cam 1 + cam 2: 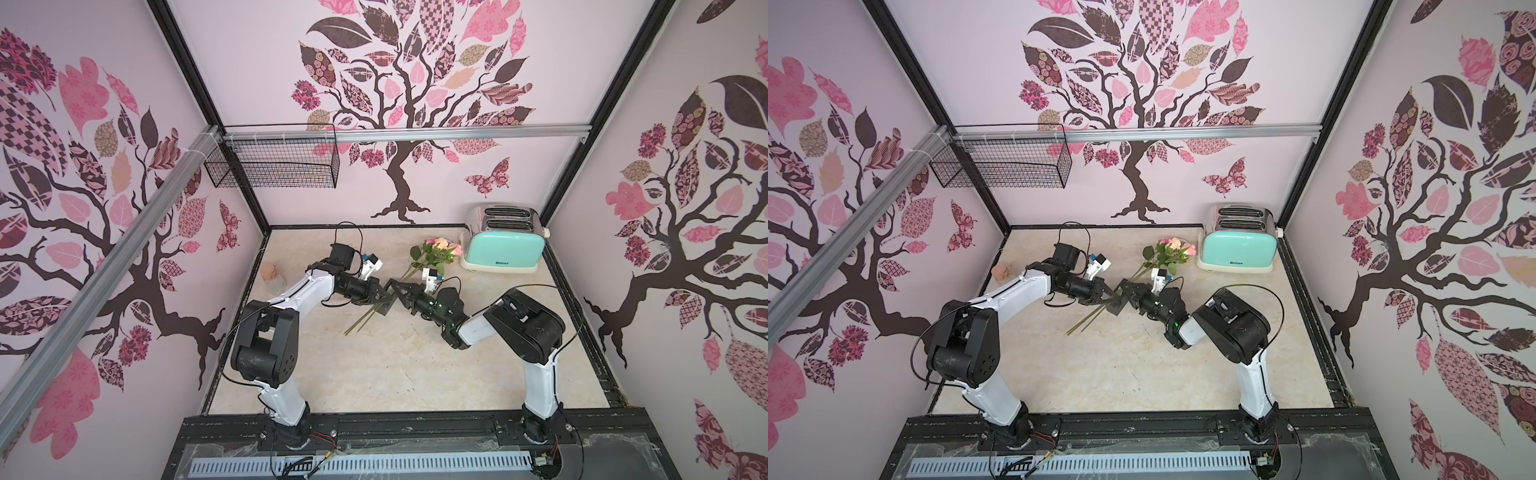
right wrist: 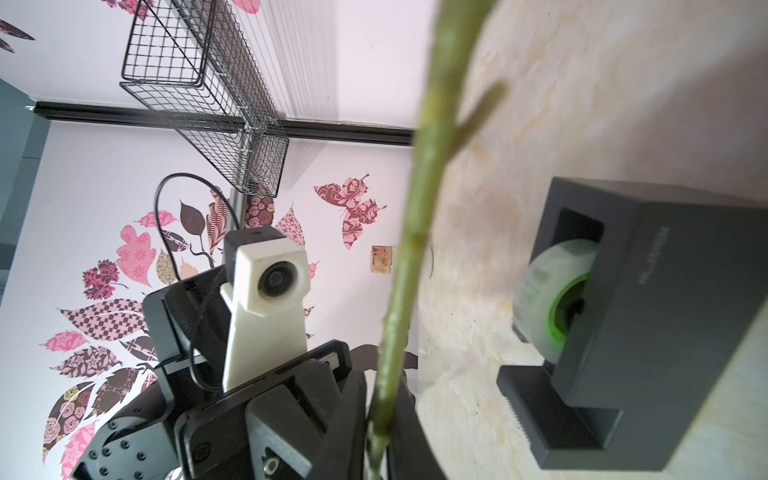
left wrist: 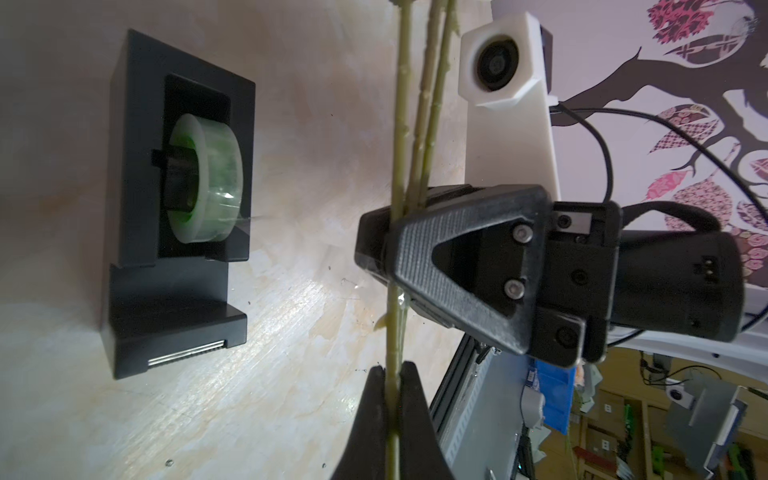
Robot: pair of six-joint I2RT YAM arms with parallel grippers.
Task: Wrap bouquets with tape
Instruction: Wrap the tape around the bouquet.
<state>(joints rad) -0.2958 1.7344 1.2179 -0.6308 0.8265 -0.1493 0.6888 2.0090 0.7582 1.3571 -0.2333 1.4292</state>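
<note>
bouquets point(image 1: 434, 251): roses, pink + peach blooms, slantwise over mid-desk in both top views point(image 1: 1169, 249); blooms toward the toaster, cut ends toward near left.
stems: mid part hidden under both jaws from above. We count 3 in the left wrist view point(image 3: 399, 145). In the right wrist view we see one, blurred and v. close to the lens point(image 2: 415, 232). They're lifted off the desk where they're held.
tape point(image 3: 203, 183): pale clear roll w/ green core, in a black dispenser point(image 3: 174, 307) on the desk, just beside the stems, not touching. From above we see only a black corner below the jaws point(image 1: 383, 309); roll hidden there. In the right wrist view the roll is half sunk in its slot point(image 2: 544, 299) and the dispenser is cut off by the frame edge.
left jaws: clenched on the stems; only the tips show in the left wrist view.
right jaws: around the same stems, just beside the left jaws, on the bloom side. One finger covers the contact, so we can't tell if they're grasping or released.
arms: left arm point(image 1: 299, 291) and right arm point(image 1: 478, 328) meet over mid-desk.
desk point(image 1: 395, 374): pale marbled top.
toaster point(image 1: 503, 249): mint, far right corner, near the blooms but apart.
wire basket point(image 1: 274, 166): on the back rail; inside hard to make out.
small item point(image 1: 274, 279): by the left wall, cork-coloured top, too small to name.
</note>
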